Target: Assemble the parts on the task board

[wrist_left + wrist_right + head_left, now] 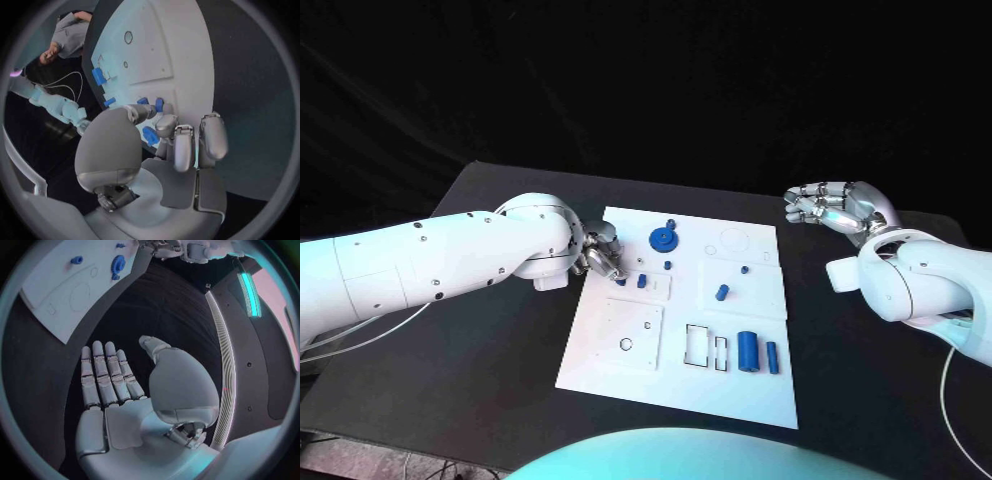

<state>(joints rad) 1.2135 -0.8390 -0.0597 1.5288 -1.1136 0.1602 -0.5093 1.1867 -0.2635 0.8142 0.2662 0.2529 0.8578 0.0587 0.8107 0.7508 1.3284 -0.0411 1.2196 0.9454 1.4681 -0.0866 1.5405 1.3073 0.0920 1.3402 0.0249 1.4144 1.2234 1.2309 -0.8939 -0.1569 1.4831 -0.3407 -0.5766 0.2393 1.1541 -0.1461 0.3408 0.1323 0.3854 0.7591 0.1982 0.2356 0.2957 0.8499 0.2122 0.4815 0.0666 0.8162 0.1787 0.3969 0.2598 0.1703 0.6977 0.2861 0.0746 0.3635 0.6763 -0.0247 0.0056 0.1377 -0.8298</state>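
1. Small blue part (150, 135) sits pinched in left hand (164, 145) fingertips, over the board (682, 390) left-centre edge, just beside two loose blue pegs (642, 281).
2. Open fingers, let the part go where it stands; don't bump the pegs or the blue disc (665, 238).
3. Right hand (837, 208) upper right, off-board, fingers straight and side by side, holding nothing; leave it there.

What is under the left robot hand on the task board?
Under the left robot hand, a small blue part sits at its fingertips on the task board. Two more blue parts lie just beyond. It is gripped.
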